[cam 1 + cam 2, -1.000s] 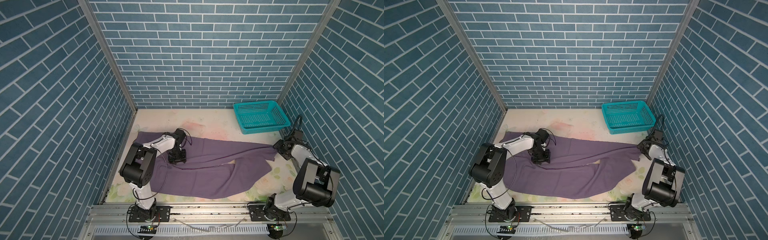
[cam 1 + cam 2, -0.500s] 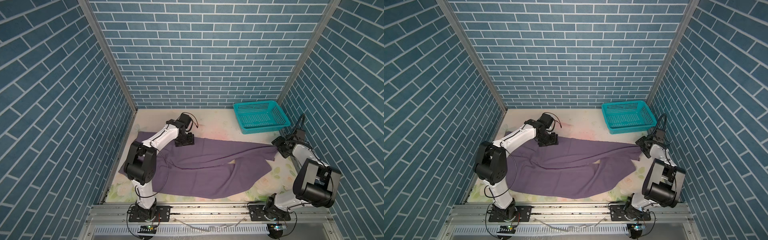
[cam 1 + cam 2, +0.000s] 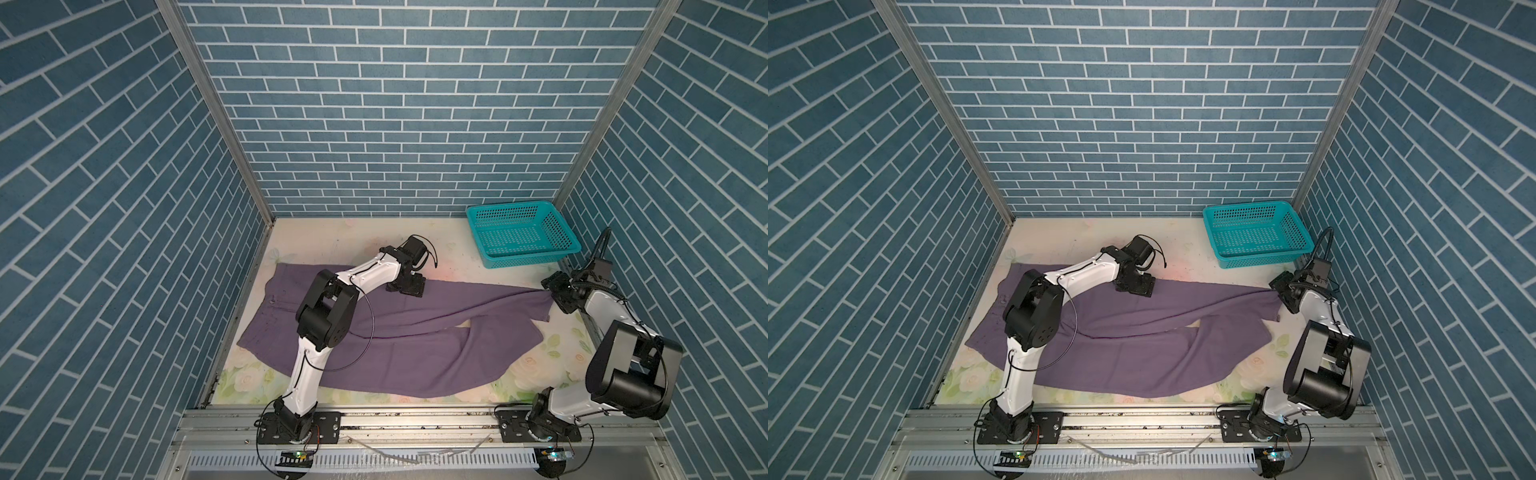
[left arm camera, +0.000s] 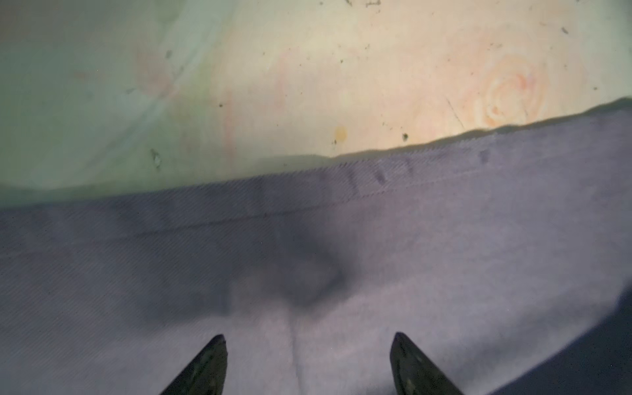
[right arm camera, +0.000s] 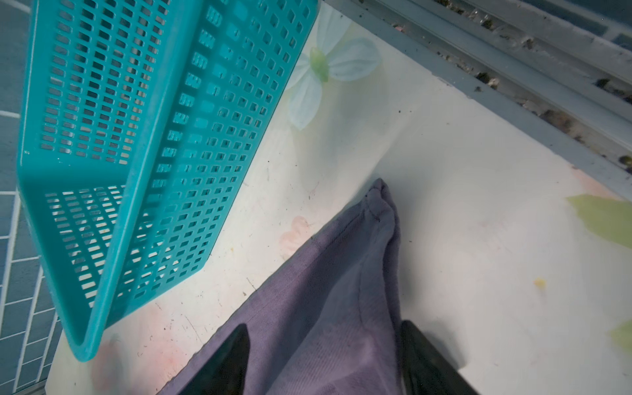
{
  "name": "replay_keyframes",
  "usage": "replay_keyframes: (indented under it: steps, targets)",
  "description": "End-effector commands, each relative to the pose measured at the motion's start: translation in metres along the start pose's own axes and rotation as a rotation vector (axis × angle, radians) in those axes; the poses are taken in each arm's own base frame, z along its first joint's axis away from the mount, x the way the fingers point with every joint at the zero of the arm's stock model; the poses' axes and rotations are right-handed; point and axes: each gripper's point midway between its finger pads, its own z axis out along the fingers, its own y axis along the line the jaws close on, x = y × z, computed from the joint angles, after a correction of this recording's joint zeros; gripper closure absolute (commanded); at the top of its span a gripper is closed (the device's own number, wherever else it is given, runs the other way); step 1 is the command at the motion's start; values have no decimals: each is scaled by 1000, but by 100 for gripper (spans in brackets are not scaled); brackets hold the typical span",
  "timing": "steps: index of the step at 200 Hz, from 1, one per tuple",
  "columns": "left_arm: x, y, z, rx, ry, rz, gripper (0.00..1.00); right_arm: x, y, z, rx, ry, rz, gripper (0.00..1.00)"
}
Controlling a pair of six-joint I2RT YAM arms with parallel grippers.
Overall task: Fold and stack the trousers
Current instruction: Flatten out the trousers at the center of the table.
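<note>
The muted-purple trousers (image 3: 415, 345) (image 3: 1142, 353) lie spread on the floral table, waistband at the left and both legs running right. My left gripper (image 3: 409, 286) (image 3: 1136, 286) hangs low over the far edge of the cloth. In the left wrist view it (image 4: 307, 337) is open above flat cloth (image 4: 342, 256), holding nothing. My right gripper (image 3: 555, 291) (image 3: 1281, 295) is at the far leg's cuff. In the right wrist view it (image 5: 323, 325) is open and straddles the bunched cuff (image 5: 342, 273), whose tip reaches past the fingers.
A teal perforated basket (image 3: 532, 259) (image 3: 1258, 257) (image 5: 171, 136) stands at the back right, just beyond the right gripper. The right wall's metal frame (image 5: 513, 85) runs close beside that gripper. Brick walls close three sides, and a metal rail (image 3: 415, 419) runs along the front.
My left gripper has moved from the middle of the trousers back to their far edge and opened wider. The right gripper has stayed at the cuff.
</note>
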Motion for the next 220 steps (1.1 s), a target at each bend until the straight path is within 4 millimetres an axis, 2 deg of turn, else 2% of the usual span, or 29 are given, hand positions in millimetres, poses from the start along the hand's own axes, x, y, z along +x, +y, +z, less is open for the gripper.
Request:
replay_keyframes:
  steps: [1,21,36,44,58,69,86,113,135,153,183,204,220]
  targets:
    - [-16,0,8,-37,-39,34,23,9,-5,-1,-9,16,-19,32]
    - [-21,-2,16,-38,-39,35,24,10,-7,-2,0,18,-19,32]
    - [-23,-2,22,-44,-33,39,30,11,-8,-3,6,18,-20,32]
    - [-22,-1,27,-52,-26,41,37,11,-9,-4,10,17,-19,32]
    - [-24,-1,33,-62,-17,49,58,11,-10,-4,13,15,-16,33]
    - [-23,1,40,-72,-2,52,69,12,-12,-5,20,17,-15,33]
    - [-26,3,48,-86,13,65,81,13,-15,-6,26,18,-12,34]
    - [-45,9,50,-83,-10,61,95,17,-18,-8,32,28,-9,38]
    - [-65,26,49,-89,-39,19,98,25,-22,-9,40,50,1,37]
    - [-78,48,48,-108,-54,-24,99,33,-25,-9,43,72,12,33]
    - [-90,76,48,-125,-64,-84,99,45,-28,-10,40,104,20,32]
    - [-89,79,50,-116,-60,-93,97,53,-26,-9,12,130,24,31]
    - [-87,72,54,-82,-54,-101,95,59,-25,-5,-4,153,36,32]
